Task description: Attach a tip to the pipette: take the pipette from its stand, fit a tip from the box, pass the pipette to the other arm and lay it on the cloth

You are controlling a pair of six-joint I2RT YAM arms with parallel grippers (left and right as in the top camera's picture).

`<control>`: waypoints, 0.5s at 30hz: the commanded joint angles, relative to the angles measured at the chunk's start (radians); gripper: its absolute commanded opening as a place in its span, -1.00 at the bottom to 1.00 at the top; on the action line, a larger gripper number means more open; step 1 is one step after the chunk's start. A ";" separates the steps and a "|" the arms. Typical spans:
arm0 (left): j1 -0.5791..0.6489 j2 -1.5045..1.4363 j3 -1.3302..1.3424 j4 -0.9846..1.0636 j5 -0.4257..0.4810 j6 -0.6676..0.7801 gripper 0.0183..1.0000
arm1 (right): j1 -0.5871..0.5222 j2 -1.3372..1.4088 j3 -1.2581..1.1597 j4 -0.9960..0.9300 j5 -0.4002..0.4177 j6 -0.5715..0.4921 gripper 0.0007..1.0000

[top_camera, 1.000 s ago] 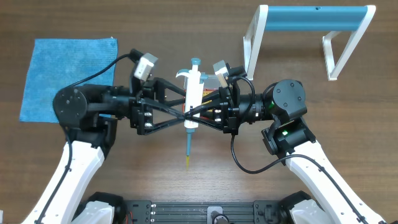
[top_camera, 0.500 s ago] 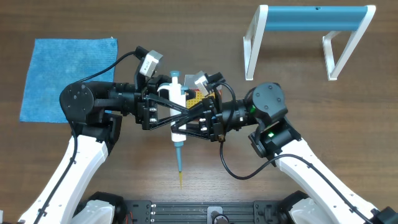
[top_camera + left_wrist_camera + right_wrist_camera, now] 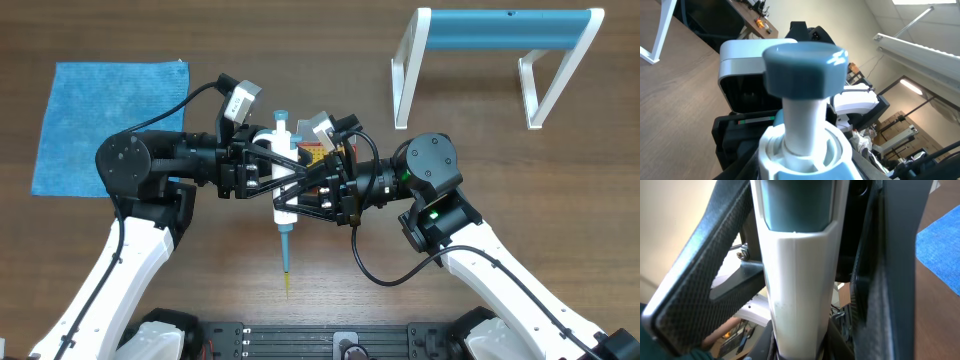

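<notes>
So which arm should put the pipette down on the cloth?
Left. The left gripper and right gripper meet at the pipette, but the cloth lies on the left arm's side.

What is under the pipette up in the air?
Below the pipette and its yellow tip you see brown table. The left hand and right hand cross over its middle, so whatever lies on the table right beneath them is covered.

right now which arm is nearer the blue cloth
Left. The left arm is at a corner of the cloth; the right arm is farther off, beyond the pipette.
</notes>
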 commanded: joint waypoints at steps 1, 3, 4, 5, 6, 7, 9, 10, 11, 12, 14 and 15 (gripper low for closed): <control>-0.003 0.004 0.019 0.007 -0.013 0.006 -0.11 | 0.004 0.001 0.019 0.009 0.003 -0.008 -0.85; -0.003 0.004 0.019 0.007 -0.013 0.006 -0.17 | 0.004 0.001 0.019 0.008 0.007 -0.011 -0.85; -0.003 0.004 0.019 0.007 -0.013 0.006 -0.21 | 0.004 0.001 0.019 0.009 0.011 -0.011 -0.85; -0.003 0.004 0.019 0.007 -0.011 0.006 -0.25 | 0.004 0.001 0.019 0.008 0.011 -0.017 -0.84; -0.003 0.004 0.019 0.007 -0.011 0.006 -0.29 | 0.004 0.001 0.019 0.008 0.011 -0.019 -0.85; -0.003 0.004 0.019 0.007 -0.011 0.006 -0.35 | 0.004 0.001 0.019 0.008 0.011 -0.022 -0.85; -0.003 0.004 0.019 0.007 -0.011 0.006 -0.43 | 0.004 0.001 0.019 0.008 0.011 -0.023 -0.85; -0.003 0.004 0.019 0.007 -0.011 0.006 -0.46 | 0.004 0.001 0.019 0.008 0.013 -0.023 -0.85; -0.003 0.004 0.019 0.007 -0.011 0.006 -0.49 | 0.004 0.001 0.019 0.008 0.013 -0.023 -0.85; -0.003 0.004 0.019 0.007 -0.011 0.006 -0.53 | 0.004 0.001 0.019 0.008 0.014 -0.026 -0.85; -0.003 0.004 0.019 0.007 -0.011 0.006 -0.58 | 0.001 0.001 0.019 0.008 0.014 -0.026 -0.85; -0.003 0.004 0.019 0.007 -0.011 0.006 -0.64 | -0.003 0.001 0.019 0.008 0.015 -0.026 -0.85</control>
